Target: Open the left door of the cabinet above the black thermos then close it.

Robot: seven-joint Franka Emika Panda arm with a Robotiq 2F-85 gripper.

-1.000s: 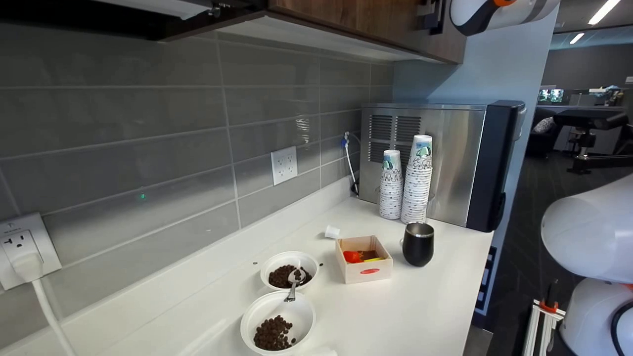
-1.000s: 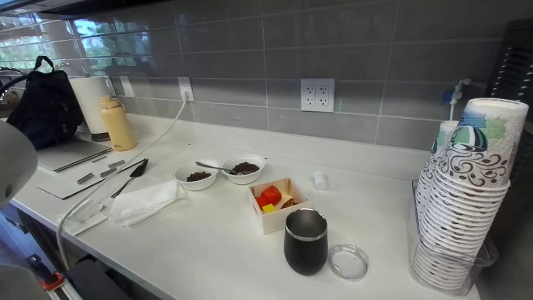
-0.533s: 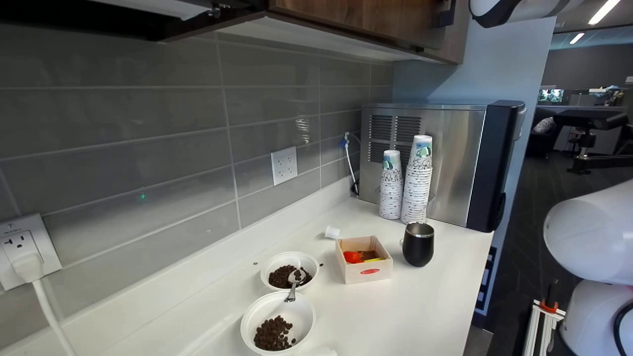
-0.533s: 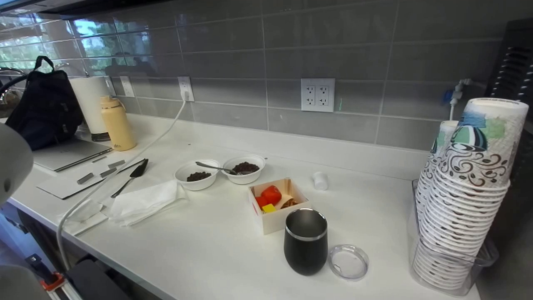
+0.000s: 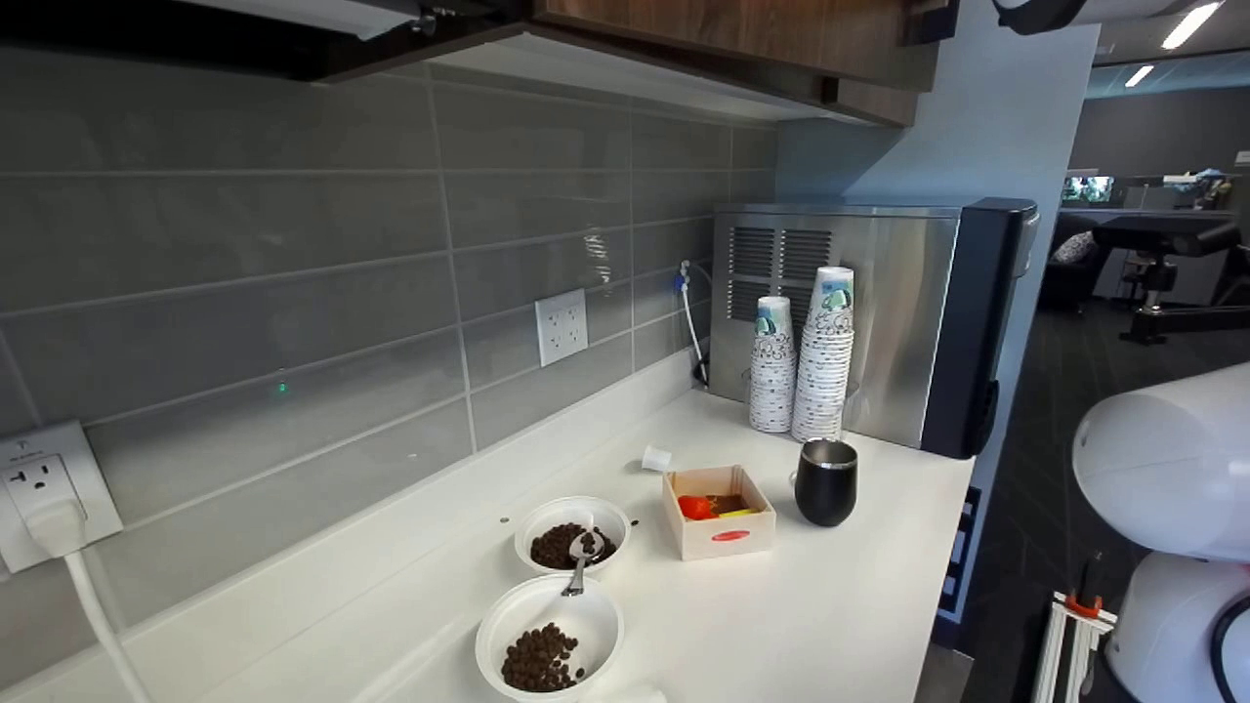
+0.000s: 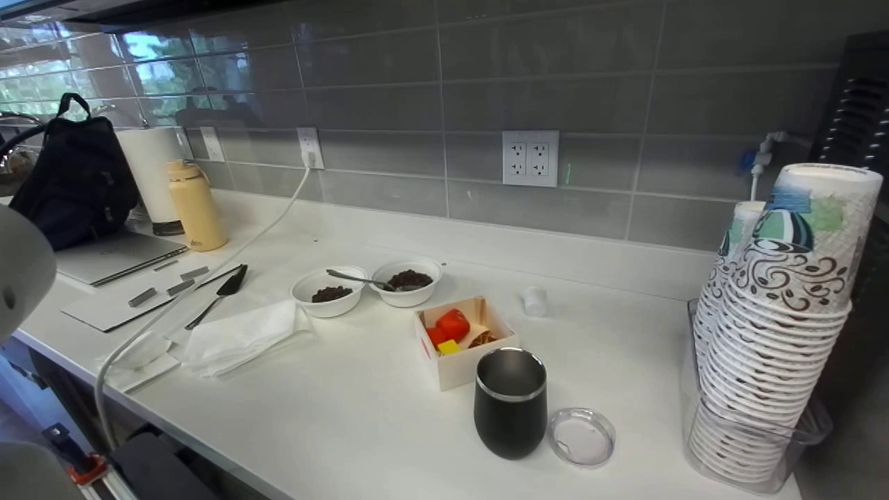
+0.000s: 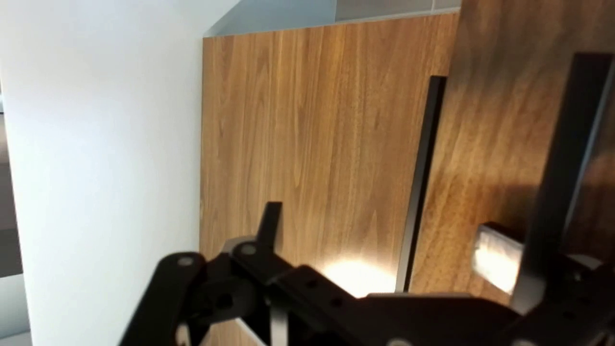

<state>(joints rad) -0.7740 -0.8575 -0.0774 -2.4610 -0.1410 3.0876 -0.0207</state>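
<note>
Slippage looks the likeliest fault: the end effector (image 7: 382,235) is spread wide, clasping nothing, one finger (image 7: 497,262) apparently hooked behind the handle (image 7: 564,173), so a pull off the swing's arc could unhook or jam it. The door (image 5: 762,39) hangs ajar on the cabinet (image 5: 879,103), well above the thermos (image 5: 826,490), its free edge angled out from the wall (image 5: 342,210); the handle's long axis runs upright.

The arm (image 5: 1162,469) is smooth white and rounded, the jaws black with round grey screws (image 7: 248,249).
</note>
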